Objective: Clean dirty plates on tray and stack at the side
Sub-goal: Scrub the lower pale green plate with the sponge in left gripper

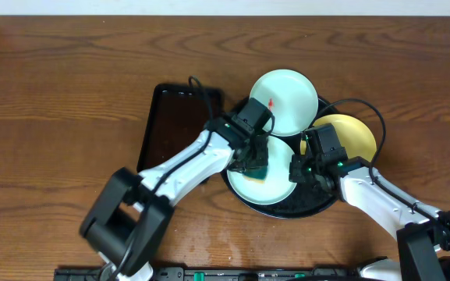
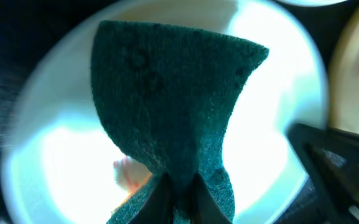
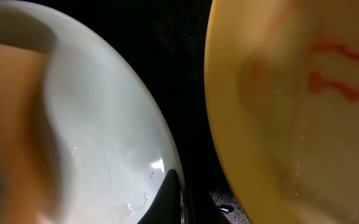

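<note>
While my left tool [image 2: 178, 190] clenches the green scouring pad [image 2: 167, 99] on the mint plate [image 2: 55, 143], I cannot tell if my right tool [image 1: 299, 170] grips. Hard scrubbing could skid it.

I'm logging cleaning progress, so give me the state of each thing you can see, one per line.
Far mint-white round plate: small red smear.
Pale yellow round plate: red smears.
Near mint-white round plate: on glossy black round tray, faint pink smear.
Green scouring pad: pinched, bent against near plate.
Left gripper: shut on pad.
Right gripper: at near plate's rim, grip unclear.
</note>
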You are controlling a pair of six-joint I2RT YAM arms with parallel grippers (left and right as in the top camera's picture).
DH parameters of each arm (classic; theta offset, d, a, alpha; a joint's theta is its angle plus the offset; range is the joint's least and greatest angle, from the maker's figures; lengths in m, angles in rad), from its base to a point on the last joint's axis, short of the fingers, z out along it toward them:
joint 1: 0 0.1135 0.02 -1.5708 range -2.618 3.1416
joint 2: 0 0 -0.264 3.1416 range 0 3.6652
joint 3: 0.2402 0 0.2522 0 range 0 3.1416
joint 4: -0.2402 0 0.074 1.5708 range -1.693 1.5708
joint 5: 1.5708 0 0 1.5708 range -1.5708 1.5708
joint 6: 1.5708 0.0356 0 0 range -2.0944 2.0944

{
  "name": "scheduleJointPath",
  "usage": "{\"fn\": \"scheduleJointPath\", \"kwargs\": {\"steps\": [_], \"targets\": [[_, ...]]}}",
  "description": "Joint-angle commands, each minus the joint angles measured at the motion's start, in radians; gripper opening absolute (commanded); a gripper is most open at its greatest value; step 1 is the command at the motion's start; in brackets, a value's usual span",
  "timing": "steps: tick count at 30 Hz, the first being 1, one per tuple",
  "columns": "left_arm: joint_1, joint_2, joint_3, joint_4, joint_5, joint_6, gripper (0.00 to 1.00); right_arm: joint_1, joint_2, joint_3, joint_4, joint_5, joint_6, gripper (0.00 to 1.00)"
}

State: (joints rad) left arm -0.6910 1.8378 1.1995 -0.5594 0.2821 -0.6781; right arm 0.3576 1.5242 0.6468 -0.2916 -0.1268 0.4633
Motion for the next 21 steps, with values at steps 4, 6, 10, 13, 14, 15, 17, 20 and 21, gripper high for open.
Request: {"fn": "scheduleJointPath", "kwargs": {"steps": [4, 6, 10, 13, 14, 15, 17, 20, 21], "targets": [[0.001, 0.106, 0.013, -0.010, 0.072, -0.027, 0.07, -0.004, 0.030, 0.002, -0.008, 0.048, -0.008, 0.01], [0.003, 0.109, 0.013, -0.055, -0.011, -0.018, 0.08, -0.004, 0.030, 0.002, -0.008, 0.048, -0.008, 0.01], [0.019, 0.091, 0.048, -0.225, -0.334, -0.019, 0.07, -0.005, 0.030, 0.002, -0.011, 0.048, -0.008, 0.01], [0.021, 0.085, 0.075, -0.303, -0.482, -0.019, 0.08, -0.005, 0.030, 0.002, -0.015, 0.048, -0.007, 0.01], [0.021, 0.084, 0.082, -0.320, -0.513, -0.019, 0.07, -0.005, 0.030, 0.002, -0.016, 0.048, -0.007, 0.01], [0.021, 0.084, 0.083, -0.322, -0.531, -0.019, 0.07, -0.005, 0.030, 0.002, -0.018, 0.048, -0.007, 0.01], [0.021, 0.085, 0.083, -0.308, -0.522, -0.019, 0.07, -0.005, 0.030, 0.002, -0.018, 0.048, -0.008, 0.01], [0.018, 0.087, 0.081, -0.248, -0.423, -0.019, 0.08, -0.005, 0.030, 0.002, -0.019, 0.048, -0.008, 0.01], [0.017, 0.087, 0.080, -0.220, -0.371, -0.019, 0.07, -0.005, 0.030, 0.002, -0.019, 0.048, -0.008, 0.01]]}}
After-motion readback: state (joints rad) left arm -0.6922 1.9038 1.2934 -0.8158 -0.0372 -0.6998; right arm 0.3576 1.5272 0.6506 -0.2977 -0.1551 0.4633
